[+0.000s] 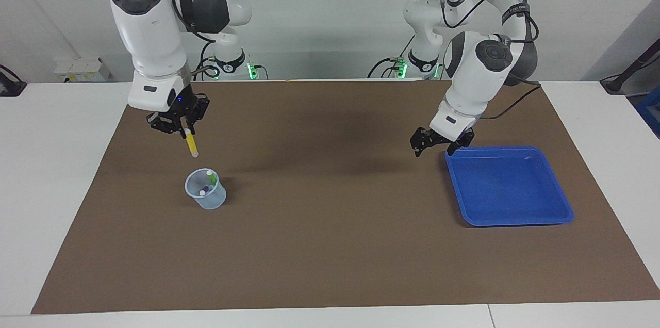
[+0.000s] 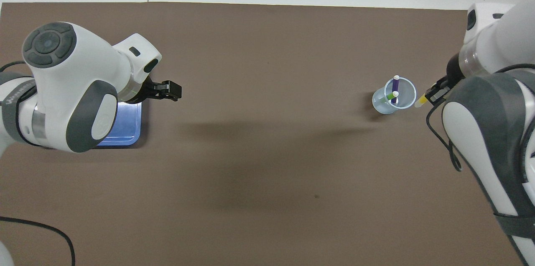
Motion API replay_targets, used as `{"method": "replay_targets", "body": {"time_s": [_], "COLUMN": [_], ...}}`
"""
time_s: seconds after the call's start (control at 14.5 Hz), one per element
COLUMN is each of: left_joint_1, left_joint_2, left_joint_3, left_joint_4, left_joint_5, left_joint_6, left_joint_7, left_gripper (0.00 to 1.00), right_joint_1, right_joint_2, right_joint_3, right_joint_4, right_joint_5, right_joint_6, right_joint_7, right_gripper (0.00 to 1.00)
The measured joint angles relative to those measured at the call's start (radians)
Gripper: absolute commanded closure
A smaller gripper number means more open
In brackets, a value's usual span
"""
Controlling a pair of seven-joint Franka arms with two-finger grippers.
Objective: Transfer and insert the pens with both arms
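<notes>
Fingertips of the right gripper (image 1: 185, 133) are pinched on the yellow pen (image 1: 191, 145), which hangs tip-down over the mat (image 1: 330, 245), above and just short of the cup (image 1: 206, 196). That cup holds the green pen (image 1: 211, 177) and purple pen (image 2: 394, 90). Insertion looks like the step in hand: next, centre over the rim, then lower. Left gripper (image 1: 441, 143) waits, jaws spread and empty, over the edge of the blue tray (image 1: 564, 212).
</notes>
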Motion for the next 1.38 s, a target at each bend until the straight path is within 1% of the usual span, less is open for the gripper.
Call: {"method": "replay_targets", "body": {"time_s": [0.21, 0.41, 0.48, 0.62, 0.76, 0.9, 1.03, 1.17, 1.38], "left_joint_1": [-0.015, -0.097, -0.108, -0.103, -0.065, -0.003, 0.058, 0.098, 0.119], "left_joint_2": [-0.007, -0.018, -0.022, -0.032, -0.042, -0.045, -0.049, -0.058, -0.065], "left_joint_3": [-0.012, -0.020, -0.021, -0.006, 0.015, 0.022, 0.025, 0.026, 0.026], "left_joint_4": [-0.003, -0.010, -0.009, -0.001, 0.016, 0.043, 0.076, 0.089, 0.089], "left_joint_5": [0.001, 0.006, 0.023, 0.052, 0.058, 0.070, 0.075, 0.076, 0.077], "left_joint_6": [-0.068, -0.083, -0.084, -0.084, -0.084, -0.085, -0.085, -0.085, -0.084], "left_joint_7": [0.026, 0.031, 0.059, 0.228, 0.419, 0.619, 0.757, 0.801, 0.808], "left_gripper": [0.00, 0.00, 0.00, 0.00, 0.00, 0.00, 0.00, 0.00, 0.00], "right_joint_1": [-0.022, -0.032, -0.033, -0.034, -0.034, -0.035, -0.035, -0.035, -0.037], "right_joint_2": [-0.021, -0.051, -0.057, -0.068, -0.074, -0.076, -0.076, -0.076, -0.076], "right_joint_3": [0.000, 0.000, 0.000, 0.000, 0.000, 0.000, 0.000, 0.000, 0.000], "right_joint_4": [-0.060, -0.145, -0.165, -0.188, -0.195, -0.200, -0.209, -0.220, -0.250], "right_joint_5": [0.015, 0.036, 0.048, 0.055, 0.056, 0.056, 0.056, 0.056, 0.056], "right_joint_6": [0.064, 0.147, 0.167, 0.194, 0.212, 0.225, 0.229, 0.244, 0.280], "right_joint_7": [-0.003, -0.003, -0.003, -0.003, -0.003, -0.003, -0.003, -0.003, -0.003], "right_gripper": [1.00, 1.00, 1.00, 1.00, 1.00, 1.00, 1.00, 1.00, 1.00]}}
